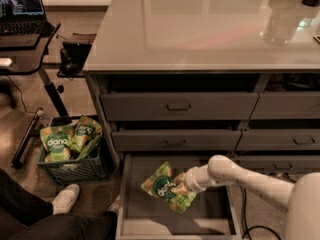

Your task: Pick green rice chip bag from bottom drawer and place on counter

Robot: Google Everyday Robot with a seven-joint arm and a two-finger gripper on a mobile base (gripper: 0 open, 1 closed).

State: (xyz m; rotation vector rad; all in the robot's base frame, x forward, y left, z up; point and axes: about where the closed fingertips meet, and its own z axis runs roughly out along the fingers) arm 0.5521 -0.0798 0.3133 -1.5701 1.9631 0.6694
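The green rice chip bag (162, 186) hangs tilted just above the floor of the open bottom drawer (145, 221), its dark round logo facing up. My gripper (178, 186) reaches in from the right on a white arm and is shut on the bag's right side. The pale grey glossy counter (200, 29) tops the dark grey cabinet above the drawer.
A black mesh crate (72, 164) with look-alike green bags (62, 139) stands left of the cabinet. A black desk with a laptop (20, 9) is at the far left. A person's leg and shoe (62, 199) lie at bottom left. Closed drawers (179, 106) sit above.
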